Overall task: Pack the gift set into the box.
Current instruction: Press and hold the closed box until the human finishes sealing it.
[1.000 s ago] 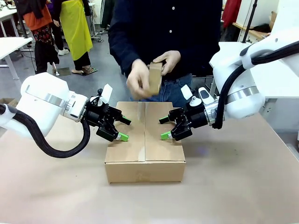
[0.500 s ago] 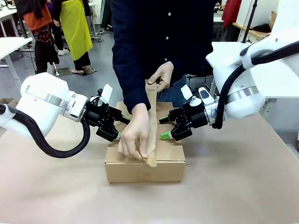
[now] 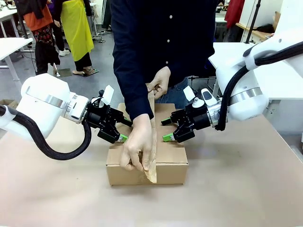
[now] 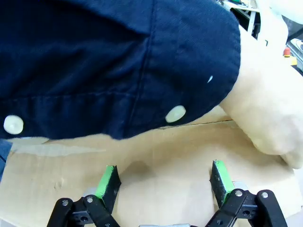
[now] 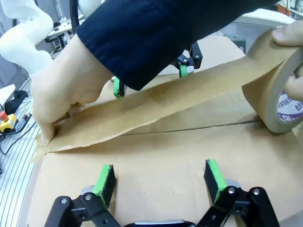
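Meanwhile, at centre-left of the front view, the left gripper [image 3: 118,131] holds its green-padded fingers spread wide with nothing between them, touching the closed box [image 3: 147,161]. At lower centre, the person's hand [image 3: 138,146] presses a strip of brown tape [image 3: 152,137] onto the box's near edge, while the other hand [image 3: 161,81] holds the tape roll [image 5: 279,85] above. Right of centre, the right gripper [image 3: 166,130] also stands wide apart and empty over the box top.

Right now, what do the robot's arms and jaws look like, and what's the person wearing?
Both arms are glossy white with black corrugated cables. The left gripper and right gripper are black with green pads. The person's sleeve is dark navy, buttoned at the cuff.
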Motion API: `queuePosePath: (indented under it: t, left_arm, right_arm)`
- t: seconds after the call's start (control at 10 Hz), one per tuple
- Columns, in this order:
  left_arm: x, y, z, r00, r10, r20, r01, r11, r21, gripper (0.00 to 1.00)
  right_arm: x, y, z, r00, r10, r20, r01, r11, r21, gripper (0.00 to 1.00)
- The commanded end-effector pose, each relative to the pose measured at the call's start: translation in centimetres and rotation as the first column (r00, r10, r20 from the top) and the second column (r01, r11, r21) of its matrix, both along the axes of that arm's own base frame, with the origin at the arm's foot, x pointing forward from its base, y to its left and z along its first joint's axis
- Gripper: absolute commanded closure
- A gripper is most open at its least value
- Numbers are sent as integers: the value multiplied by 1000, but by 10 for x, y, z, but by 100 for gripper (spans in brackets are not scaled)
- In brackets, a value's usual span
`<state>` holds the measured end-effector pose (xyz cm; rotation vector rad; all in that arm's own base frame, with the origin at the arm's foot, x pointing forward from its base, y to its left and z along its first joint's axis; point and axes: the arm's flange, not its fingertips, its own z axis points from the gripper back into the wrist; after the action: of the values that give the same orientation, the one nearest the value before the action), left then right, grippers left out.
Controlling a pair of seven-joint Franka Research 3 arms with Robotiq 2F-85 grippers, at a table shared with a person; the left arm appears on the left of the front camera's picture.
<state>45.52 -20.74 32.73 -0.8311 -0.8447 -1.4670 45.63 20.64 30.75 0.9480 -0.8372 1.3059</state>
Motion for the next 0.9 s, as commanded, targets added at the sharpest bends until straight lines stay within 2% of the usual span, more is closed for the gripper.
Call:
queuePosePath:
  t: [0.0,0.8]
  left_arm:
    - [-2,-1,-2,1000,-1,8,1,1000,13,0]
    - [-2,-1,-2,1000,-1,8,1,1000,13,0]
  right_arm:
    - [-1,-1,-3,1000,0,-4,0,1000,-4,0]
    - [-1,-1,-3,1000,0,-4,0,1000,-4,0]
